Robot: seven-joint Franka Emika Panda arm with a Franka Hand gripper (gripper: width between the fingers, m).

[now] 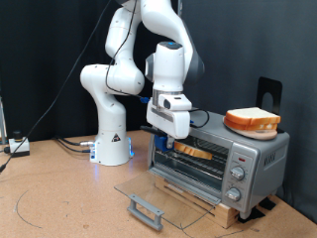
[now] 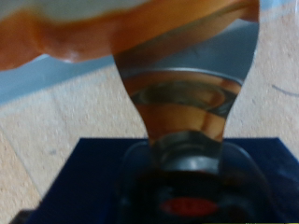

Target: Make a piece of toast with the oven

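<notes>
The oven [image 1: 226, 159] stands at the exterior view's right with its glass door [image 1: 168, 195] dropped open and the bar handle [image 1: 147, 210] nearest the camera. Two bread slices lie on the oven's roof. A third slice, the piece of toast [image 1: 194, 151], is held in my gripper at the front of the oven. My gripper [image 1: 163, 142] points down at the left front of the opening, holding that slice's near end. The wrist view is blurred and shows orange-brown crust [image 2: 121, 33] very close.
The white arm's base [image 1: 111, 144] stands on the wooden table at the exterior view's left, with cables [image 1: 69, 144] behind it. The open door juts out over the table in front of the oven. A black bracket [image 1: 269, 91] stands behind the oven.
</notes>
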